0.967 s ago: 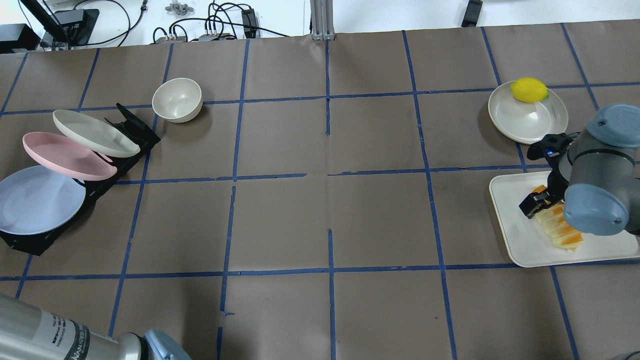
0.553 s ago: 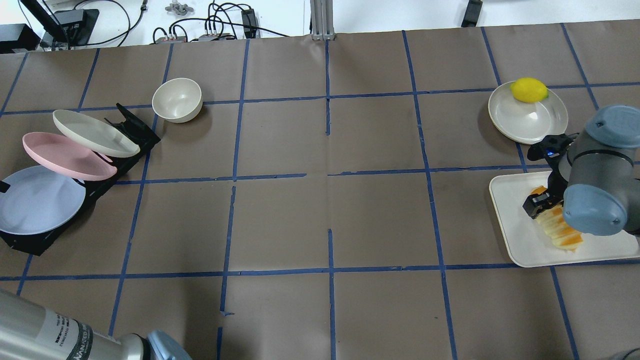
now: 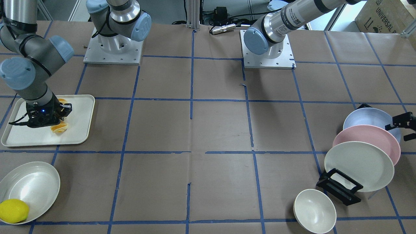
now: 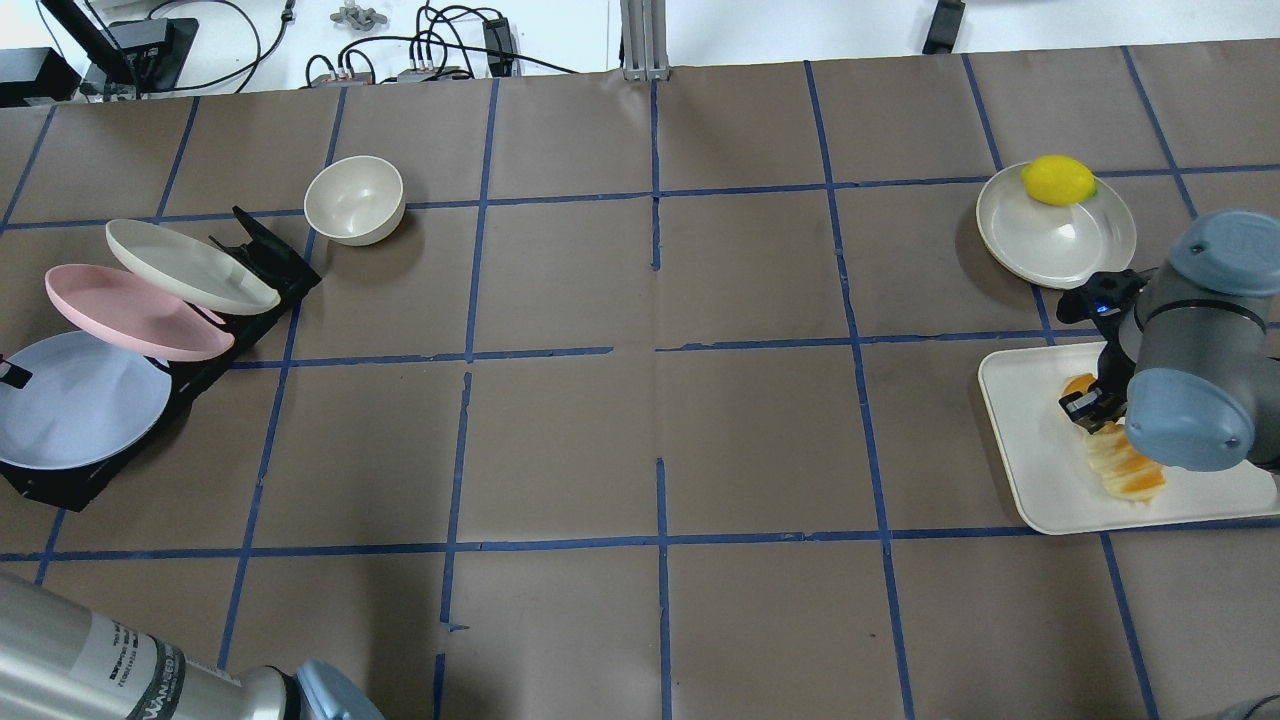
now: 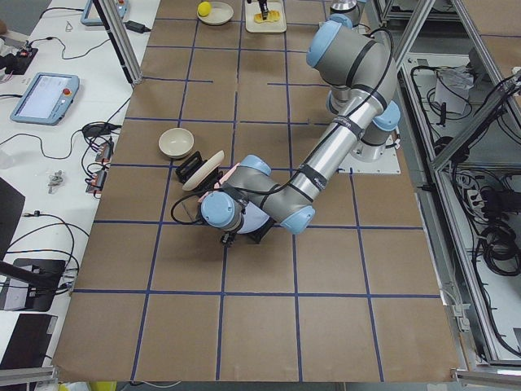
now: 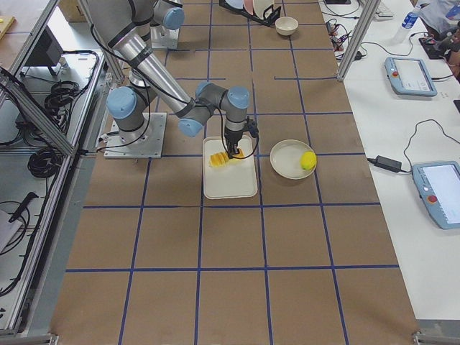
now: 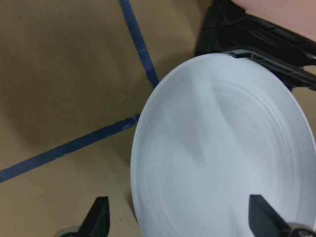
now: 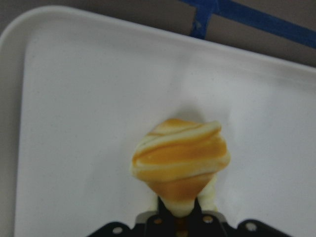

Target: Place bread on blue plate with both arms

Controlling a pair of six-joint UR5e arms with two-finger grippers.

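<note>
The bread (image 4: 1125, 465) lies on a white tray (image 4: 1030, 440) at the right of the table. My right gripper (image 4: 1088, 405) is shut on its far end; the right wrist view shows the bread (image 8: 180, 158) pinched between the fingers. The blue plate (image 4: 80, 400) leans in a black rack (image 4: 265, 255) at the left. My left gripper (image 3: 403, 126) is open at the plate's outer edge. In the left wrist view its fingertips (image 7: 101, 217) straddle the blue plate (image 7: 217, 163).
A pink plate (image 4: 130, 312) and a cream plate (image 4: 190, 265) lean in the same rack. A cream bowl (image 4: 354, 198) stands beyond the rack. A white plate (image 4: 1055, 245) with a lemon (image 4: 1057, 180) sits beyond the tray.
My right gripper's fingers have closed in on the bread's end. My left gripper's tip has come into view at the blue plate's left edge.
</note>
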